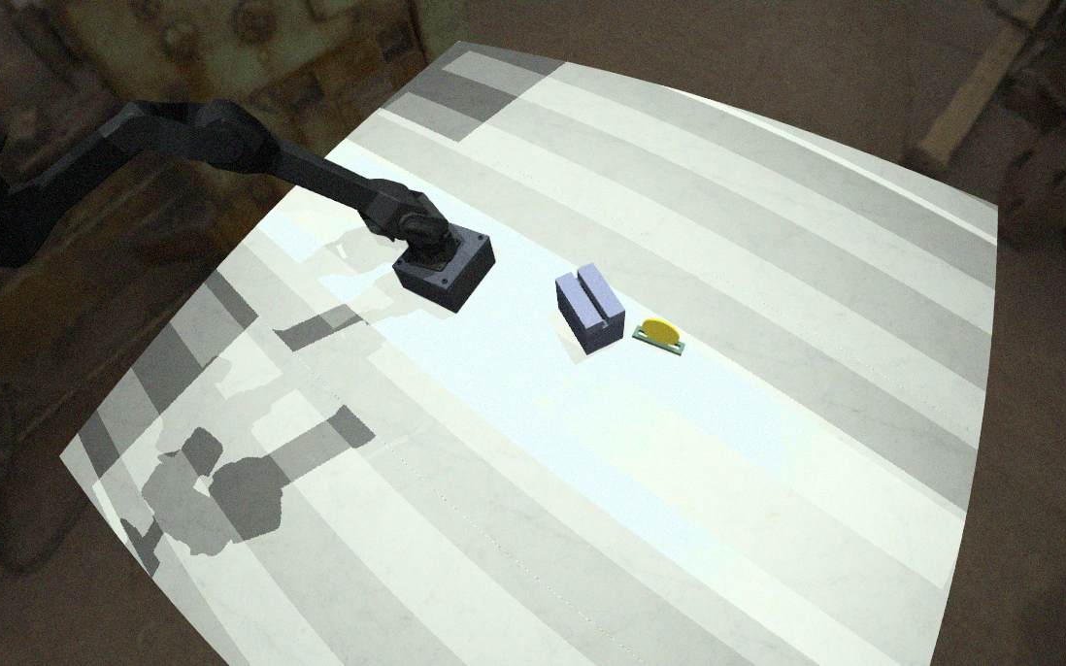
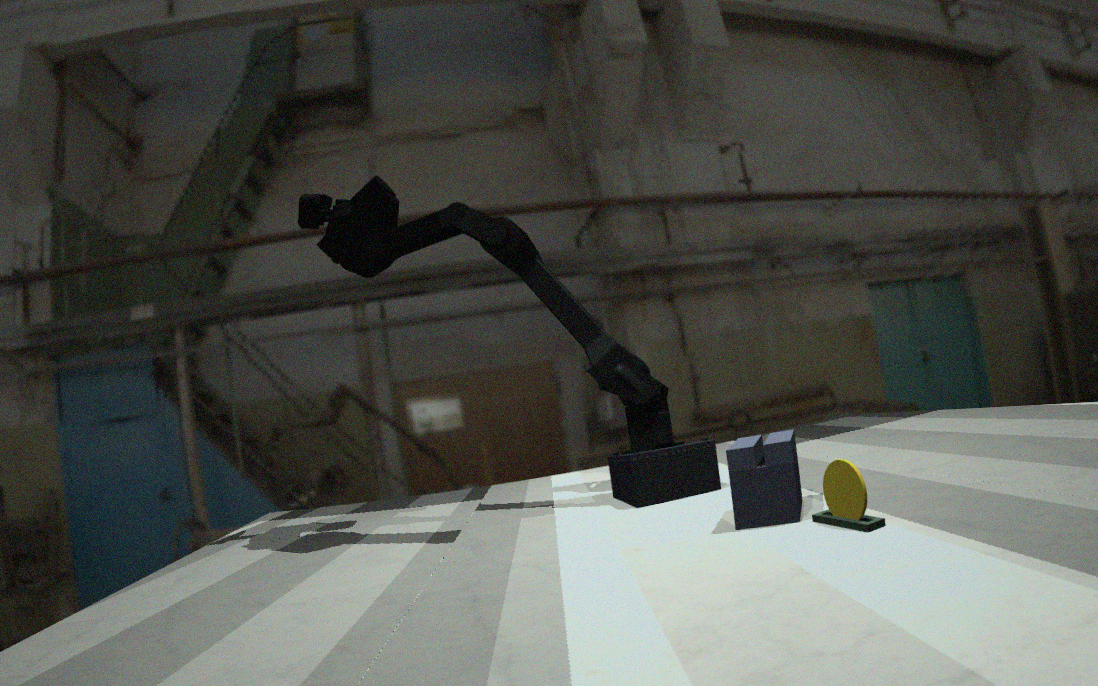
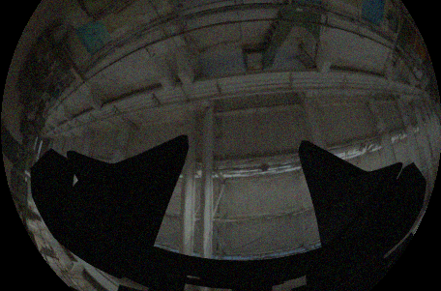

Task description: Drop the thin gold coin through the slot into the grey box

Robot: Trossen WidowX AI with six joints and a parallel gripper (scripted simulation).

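The gold coin (image 1: 660,331) (image 2: 844,490) stands on its edge in the dark-green holder (image 1: 677,350) (image 2: 873,524). The closed grey box (image 1: 594,334) (image 2: 765,495) stands beside the holder, between it and the arm's base, with the narrow slot in its lid facing up. My gripper (image 3: 246,144) is open and empty in the wrist view, its two dark fingers wide apart. It is raised high and far from the coin and the box, pointing away from the table. The fingertips cannot be made out in the top and exterior views.
The arm's dark base block (image 1: 454,277) (image 2: 666,473) stands on the striped table (image 1: 769,529) (image 2: 485,630), on the far side of the box from the coin. The arm reaches up and away from the box. Its shadows lie across the table.
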